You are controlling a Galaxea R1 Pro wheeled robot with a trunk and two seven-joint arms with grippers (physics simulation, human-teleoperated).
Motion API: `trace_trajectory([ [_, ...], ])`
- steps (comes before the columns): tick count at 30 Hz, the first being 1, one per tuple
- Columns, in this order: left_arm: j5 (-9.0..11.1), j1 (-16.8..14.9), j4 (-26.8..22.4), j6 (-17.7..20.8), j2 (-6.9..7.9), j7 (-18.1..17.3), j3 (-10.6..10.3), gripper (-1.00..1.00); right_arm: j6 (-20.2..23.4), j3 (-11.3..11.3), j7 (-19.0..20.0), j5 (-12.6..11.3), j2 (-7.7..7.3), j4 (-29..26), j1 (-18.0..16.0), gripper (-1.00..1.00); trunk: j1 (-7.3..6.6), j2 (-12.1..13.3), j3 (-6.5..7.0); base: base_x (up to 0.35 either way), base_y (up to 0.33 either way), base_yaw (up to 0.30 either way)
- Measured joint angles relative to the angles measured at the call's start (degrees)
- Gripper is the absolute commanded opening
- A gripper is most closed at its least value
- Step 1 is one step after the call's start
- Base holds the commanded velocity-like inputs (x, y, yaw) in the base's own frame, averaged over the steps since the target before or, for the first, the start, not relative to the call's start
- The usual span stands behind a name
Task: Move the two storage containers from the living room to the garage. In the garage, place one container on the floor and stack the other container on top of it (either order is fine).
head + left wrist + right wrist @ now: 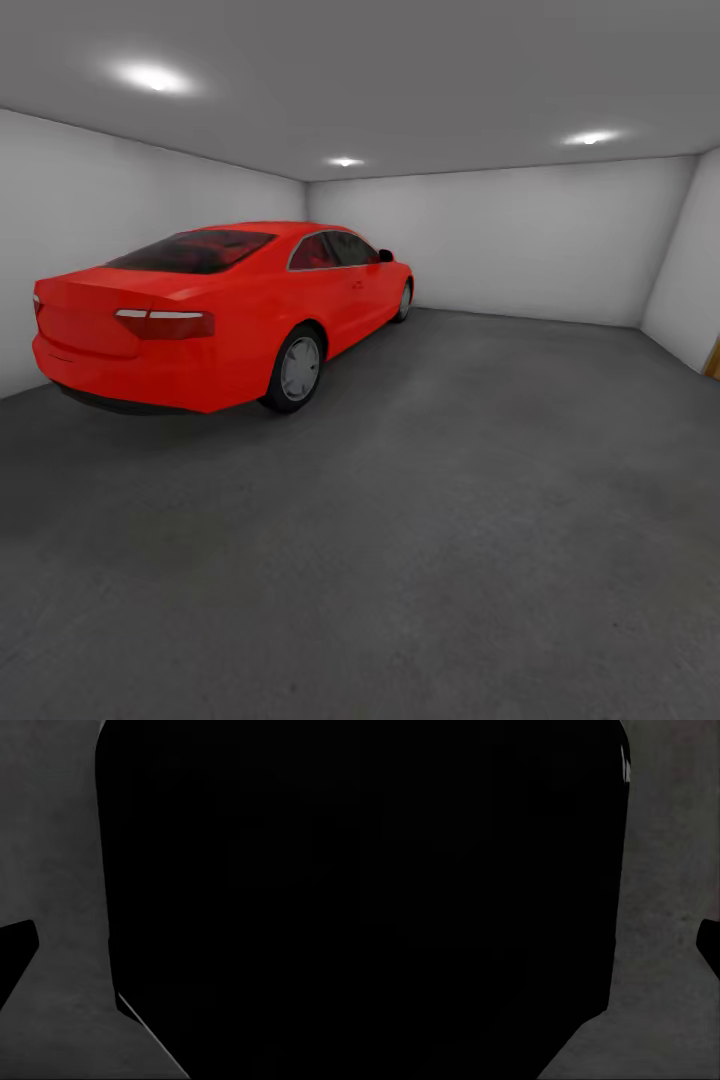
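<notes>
Red car (225, 310) parked (rear nearest) on the garage's floor (450, 520).

A wide stretch of dark concrete floor (470, 520) is seen lying open ahead, bounded far off by white-grey walls (520, 240). A red car (230, 310) is parked ahead to the left, near the left wall. In each wrist view, a large black shape (232, 892) is pressed close, with a strip of floor left visible beside it.
</notes>
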Motion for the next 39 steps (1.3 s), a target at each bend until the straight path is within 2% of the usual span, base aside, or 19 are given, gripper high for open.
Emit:
trace_trajectory([
  [2,0.47,0.07,-0.60,-0.58,-0.26,-0.08,0.59,1.00,-0.07,0.36,0.08,0.40,0.02,0.00,-0.08,1.00,0.00,0.00,0.01,0.000,0.000,0.000],
  [10,0.57,0.07,-1.44,-1.57,-0.30,-0.08,0.67,1.00,0.20,0.32,0.08,0.35,-0.12,0.00,-0.08,1.00,-0.01,0.00,0.01,0.052,0.000,0.000],
  [15,0.62,0.07,-1.61,-3.09,-0.27,-0.08,0.64,1.00,0.18,0.23,0.03,-0.06,-0.05,0.00,-0.08,1.00,-0.03,0.00,0.01,0.283,0.000,0.000],
  [33,0.79,0.07,-1.64,-2.99,-0.26,-0.08,0.57,1.00,0.12,-0.01,-0.08,-0.21,-0.44,0.00,-0.08,1.00,-0.03,0.00,0.01,0.319,0.000,-0.002],
  [39,0.99,0.07,-1.65,-3.00,-0.26,-0.06,0.57,1.00,0.10,-0.42,-0.05,-0.57,-0.78,0.00,-0.07,1.00,-0.03,0.00,0.01,0.321,0.000,-0.196],
])
